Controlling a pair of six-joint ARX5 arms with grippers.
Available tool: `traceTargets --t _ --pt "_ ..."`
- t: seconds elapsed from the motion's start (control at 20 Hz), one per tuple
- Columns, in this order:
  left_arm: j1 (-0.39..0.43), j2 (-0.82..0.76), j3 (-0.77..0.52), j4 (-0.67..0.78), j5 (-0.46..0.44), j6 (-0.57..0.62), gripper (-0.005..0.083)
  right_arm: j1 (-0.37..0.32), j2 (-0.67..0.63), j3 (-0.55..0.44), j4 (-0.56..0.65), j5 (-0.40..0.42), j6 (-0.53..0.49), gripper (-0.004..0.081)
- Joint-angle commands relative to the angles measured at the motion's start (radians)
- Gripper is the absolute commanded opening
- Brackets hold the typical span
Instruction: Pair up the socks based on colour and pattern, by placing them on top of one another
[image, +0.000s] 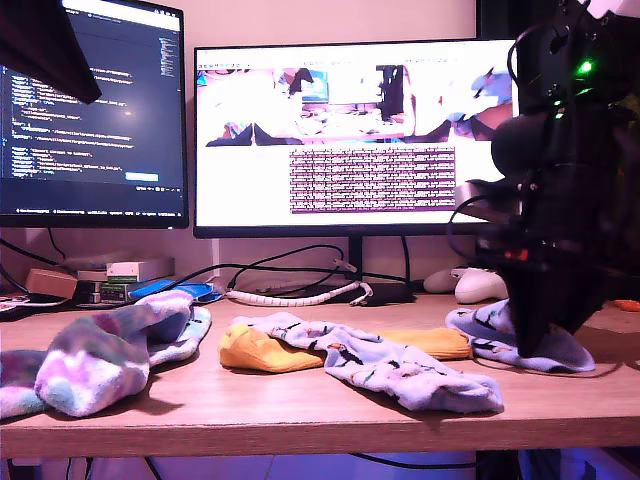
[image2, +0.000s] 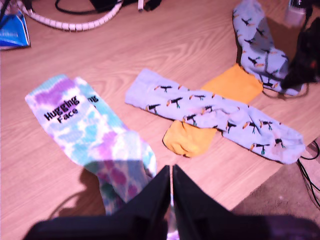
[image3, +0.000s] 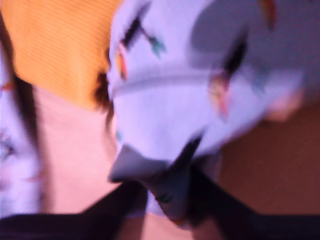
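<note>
my second gripper (image3: 170, 195) pinches a bird sock (image3: 190, 100) near the desk edge (image: 300, 425); my first gripper (image2: 171, 200) is closed, empty, above the "hugging face" tie-dye sock (image2: 85, 130).

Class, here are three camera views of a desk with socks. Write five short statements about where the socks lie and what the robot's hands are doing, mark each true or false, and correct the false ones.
1. A bird sock lies across the yellow sock. True.
2. My second hand is shut on the other bird sock. True.
3. The tie-dye socks lie on top of the yellow sock. False: they lie apart from it, on the desk beside it.
4. My first hand holds a bird sock. False: its jaws are closed and grip no bird sock.
5. The two bird socks are stacked as a pair. False: they lie apart, one beyond the yellow sock.
</note>
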Motion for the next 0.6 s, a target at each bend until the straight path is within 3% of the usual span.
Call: traceTargets --t 0.0,0.2,0.4,0.55 --pt "0.0 0.003 -0.018 0.008 0.002 -0.002 -0.0019 -0.001 0.013 -0.021 -0.036 -0.087 0.136 -0.001" --pt "0.0 0.003 -0.018 0.012 0.002 -0.002 -0.0019 -0.003 -0.004 -0.022 -0.195 -0.243 0.17 -0.001" --pt "0.0 0.003 -0.018 0.012 0.002 -0.002 -0.0019 -0.003 -0.004 -0.027 -0.261 -0.231 0.155 -0.0004" --pt "0.0 0.003 -0.018 0.013 0.002 -0.002 -0.0019 -0.003 -0.004 -0.031 -0.273 -0.182 0.159 0.0079"
